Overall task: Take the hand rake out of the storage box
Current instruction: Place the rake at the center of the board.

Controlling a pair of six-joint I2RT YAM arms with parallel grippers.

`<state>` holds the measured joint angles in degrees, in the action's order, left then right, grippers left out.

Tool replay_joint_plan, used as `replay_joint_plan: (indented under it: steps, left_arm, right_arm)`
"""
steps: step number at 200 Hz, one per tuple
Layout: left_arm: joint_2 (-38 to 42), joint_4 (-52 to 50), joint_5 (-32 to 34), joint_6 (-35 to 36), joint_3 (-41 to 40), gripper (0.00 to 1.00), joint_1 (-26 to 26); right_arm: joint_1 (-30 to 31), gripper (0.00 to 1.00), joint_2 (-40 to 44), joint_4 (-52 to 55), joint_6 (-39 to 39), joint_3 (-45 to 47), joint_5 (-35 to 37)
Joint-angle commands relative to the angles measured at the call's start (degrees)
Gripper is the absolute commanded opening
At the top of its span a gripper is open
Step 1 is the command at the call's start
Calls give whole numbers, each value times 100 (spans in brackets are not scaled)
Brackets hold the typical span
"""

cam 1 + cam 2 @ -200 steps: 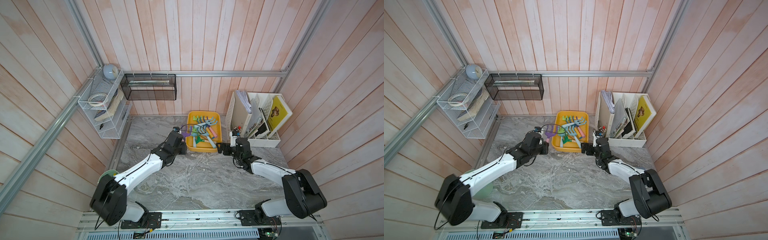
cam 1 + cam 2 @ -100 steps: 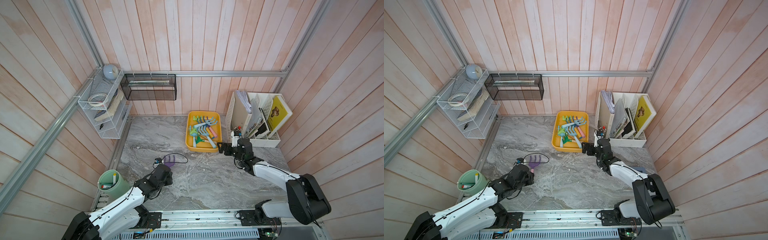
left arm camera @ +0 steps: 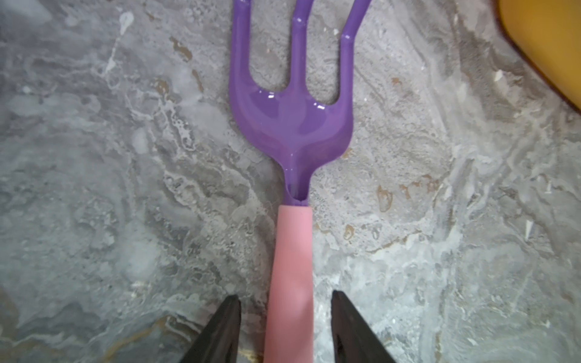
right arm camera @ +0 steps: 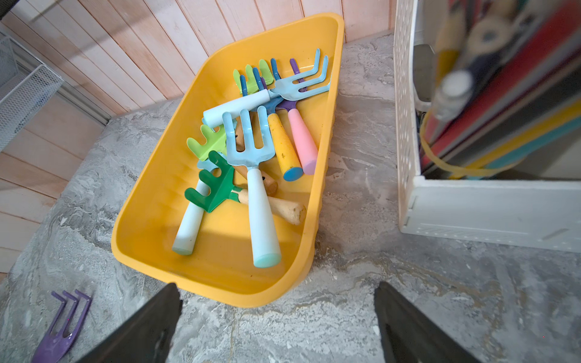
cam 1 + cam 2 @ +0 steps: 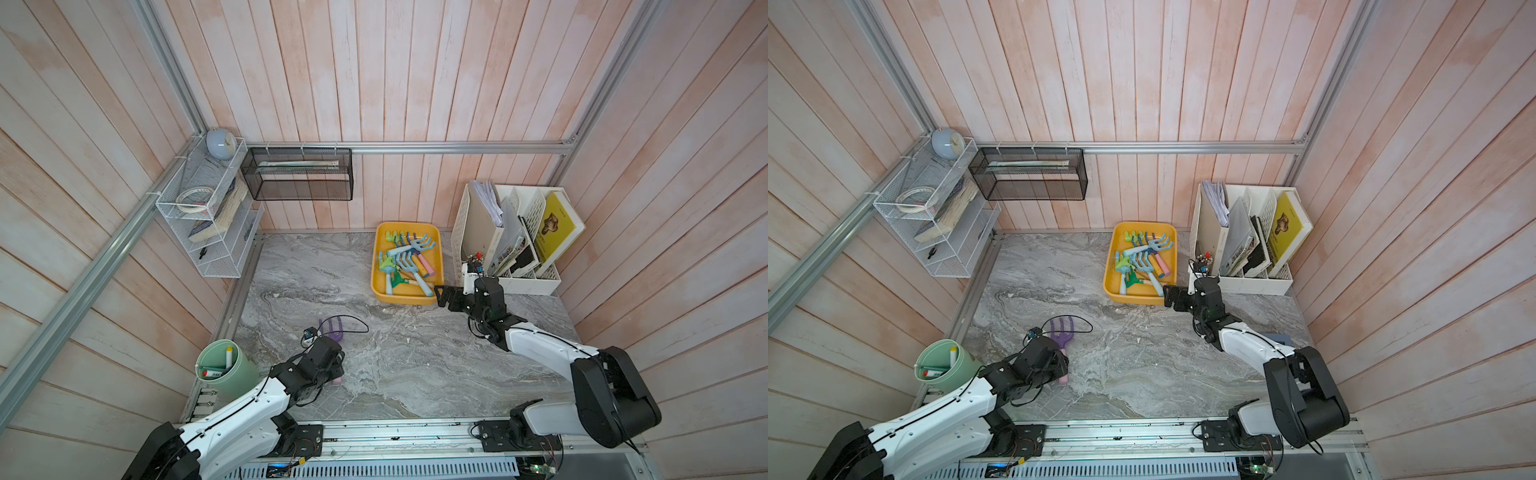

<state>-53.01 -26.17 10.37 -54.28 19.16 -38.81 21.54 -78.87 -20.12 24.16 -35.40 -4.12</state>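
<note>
Moved: hand rake [image 3: 290, 125], w/ left pincer [image 3: 284, 295], from storage box [image 5: 376, 270] to desk [image 5: 415, 353]. Pincer part-open, released; handle lies lengthwise betw. jaws. Right pincer [image 4: 276, 284] wide open, empty.

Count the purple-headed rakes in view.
2. One hand rake lies on the table within the open left gripper; the second rake sits in the storage box, partly buried. Others may be hidden.

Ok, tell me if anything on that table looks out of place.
One purple rake lies alone on the tabletop, outside the yellow box where the other rakes are piled criss-cross. The left end effector straddles its pink handle, jaws apart. Nothing looks spilled or broken.
</note>
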Motion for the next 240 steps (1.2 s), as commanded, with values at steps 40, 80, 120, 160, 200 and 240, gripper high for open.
replay_joint_plan:
  steps: [40,80,120,160,200,240]
  left_arm:
    - [-1410,-783,500,116,1024,57,208]
    - [-1709,-897,124,322,1065,52,574]
    - [-1066,-981,-265,384,789,44,813]
    - [-1276,-1017,-179,348,809,34,905]
    - [-1302,-1057,-94,298,796,26,936]
    - [-1296,-1165,-104,169,814,35,915]
  right_arm:
    - [-40,98,7,-27,36,97,43]
    - [-57,98,109,-45,45,196,96]
    - [-63,98,93,-54,36,198,87]
    - [-58,98,109,-54,44,202,96]
    - [-71,98,100,-63,45,210,104]
    - [-132,98,96,-54,45,228,130]
